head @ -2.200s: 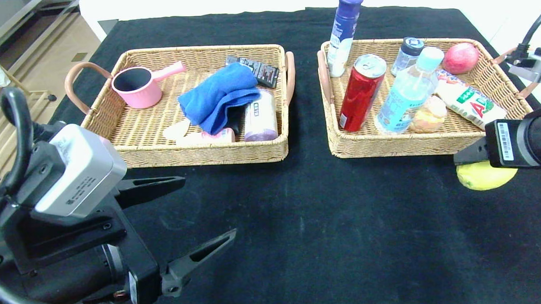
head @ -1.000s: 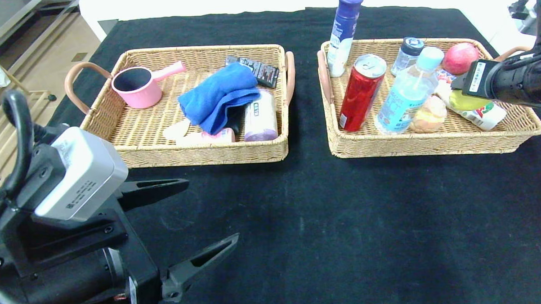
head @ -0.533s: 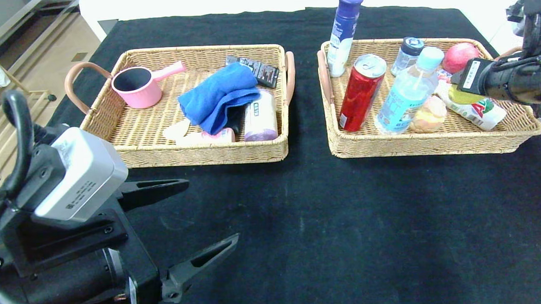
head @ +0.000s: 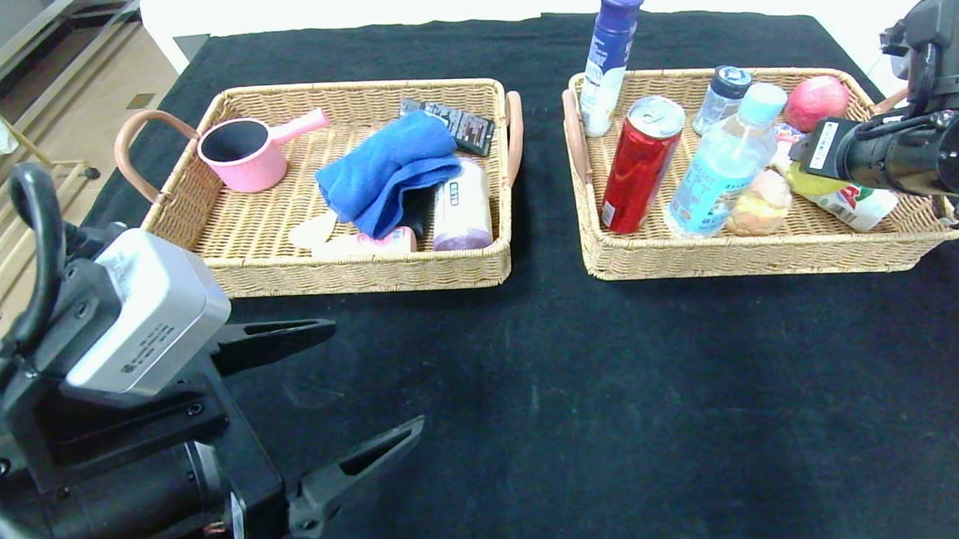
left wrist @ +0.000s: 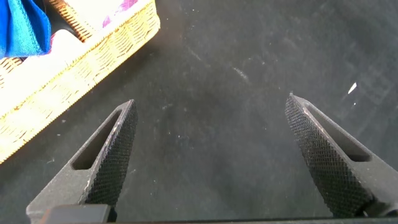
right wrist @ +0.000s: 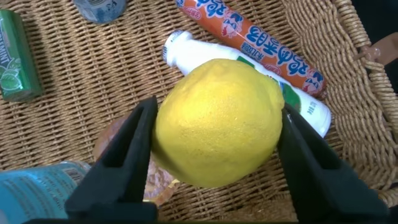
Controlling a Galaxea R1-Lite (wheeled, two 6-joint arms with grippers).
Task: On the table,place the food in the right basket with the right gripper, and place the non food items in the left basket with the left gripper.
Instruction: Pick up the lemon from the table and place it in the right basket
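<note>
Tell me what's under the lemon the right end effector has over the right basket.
Under the lemon, between the right end effector's fingers, lie a white bottle with a green label, a red sausage pack and a bun on the right basket's weave. What lies directly beneath is hidden.

The yellow lemon [right wrist: 216, 121] sits between the right gripper [right wrist: 214, 146] fingers, above the right wicker basket [head: 758, 252]; beneath it lie a white bottle [right wrist: 308, 106] and a wrapped sausage [right wrist: 252, 40].
</note>
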